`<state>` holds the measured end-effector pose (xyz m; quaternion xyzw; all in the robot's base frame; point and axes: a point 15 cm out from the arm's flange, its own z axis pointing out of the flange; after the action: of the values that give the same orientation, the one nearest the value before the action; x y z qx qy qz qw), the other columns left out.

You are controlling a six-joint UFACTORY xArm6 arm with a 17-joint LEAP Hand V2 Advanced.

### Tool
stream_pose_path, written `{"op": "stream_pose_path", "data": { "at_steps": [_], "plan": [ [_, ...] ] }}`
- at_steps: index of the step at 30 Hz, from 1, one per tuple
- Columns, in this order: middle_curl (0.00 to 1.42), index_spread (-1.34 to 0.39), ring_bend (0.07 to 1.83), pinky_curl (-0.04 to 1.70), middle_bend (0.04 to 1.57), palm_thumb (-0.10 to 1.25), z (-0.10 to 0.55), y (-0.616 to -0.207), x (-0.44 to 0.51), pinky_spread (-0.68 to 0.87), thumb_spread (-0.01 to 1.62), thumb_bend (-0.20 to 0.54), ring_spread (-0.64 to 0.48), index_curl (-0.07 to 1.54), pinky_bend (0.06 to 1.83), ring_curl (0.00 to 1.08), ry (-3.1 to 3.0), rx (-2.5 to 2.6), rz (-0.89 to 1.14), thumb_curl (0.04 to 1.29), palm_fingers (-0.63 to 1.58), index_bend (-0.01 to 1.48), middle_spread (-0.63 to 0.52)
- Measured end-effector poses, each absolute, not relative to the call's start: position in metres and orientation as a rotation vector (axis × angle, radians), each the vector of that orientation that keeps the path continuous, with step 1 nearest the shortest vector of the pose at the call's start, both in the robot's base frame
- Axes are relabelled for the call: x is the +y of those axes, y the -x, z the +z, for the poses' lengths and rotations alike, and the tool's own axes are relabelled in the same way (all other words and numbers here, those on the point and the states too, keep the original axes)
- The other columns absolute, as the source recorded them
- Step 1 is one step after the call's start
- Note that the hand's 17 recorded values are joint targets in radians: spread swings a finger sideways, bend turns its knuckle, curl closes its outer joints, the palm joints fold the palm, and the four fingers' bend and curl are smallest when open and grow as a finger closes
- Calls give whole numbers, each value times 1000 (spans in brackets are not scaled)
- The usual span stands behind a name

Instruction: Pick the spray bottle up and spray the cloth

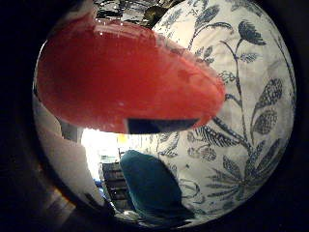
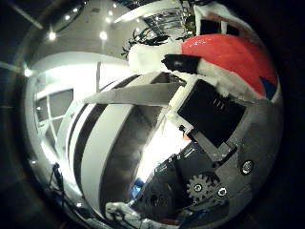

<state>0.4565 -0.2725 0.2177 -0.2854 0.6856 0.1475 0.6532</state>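
Observation:
In the right little finger side palm view, the red body of the spray bottle (image 1: 116, 77) fills much of the picture, close against the palm. Beyond it spreads a white cloth with a blue flower pattern (image 1: 241, 116). In the right thumb side palm view, the bottle (image 2: 233, 57) shows red with white and blue parts. My right hand (image 2: 191, 114) reaches its white and black fingers to the bottle, and a black fingertip (image 2: 181, 64) lies against it. The fingers look curled round the bottle.
A teal rounded thing (image 1: 150, 184) lies beside the flowered cloth; I cannot tell what it is. The right thumb side palm view looks out past the hand into a room with ceiling lights (image 2: 103, 35) and white walls.

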Motion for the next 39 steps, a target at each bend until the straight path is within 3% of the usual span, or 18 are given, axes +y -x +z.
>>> {"op": "stream_pose_path", "data": {
  "at_steps": [13,30,33,36,39],
  "plan": [
    [571,-178,1432,883,1287,1128,228,-418,-293,-188,740,-14,-144,682,1180,547,764,1619,280,797,1222,1124,-72],
    [554,-180,1436,994,1304,1113,237,-401,-294,-202,742,-16,-146,692,1112,538,791,1605,293,865,1226,1121,-71],
    [551,-179,1435,999,1307,1056,249,-396,-295,-211,761,-28,-145,692,1096,538,805,1589,272,856,1225,1120,-71],
    [553,-196,1427,983,1312,965,258,-392,-294,-230,762,-38,-151,681,1093,533,838,1577,231,808,1180,1020,-79],
    [550,-242,1392,945,1271,908,262,-387,-291,-271,734,-45,-155,665,1130,531,888,1565,195,756,989,779,-82]
  ]
}}
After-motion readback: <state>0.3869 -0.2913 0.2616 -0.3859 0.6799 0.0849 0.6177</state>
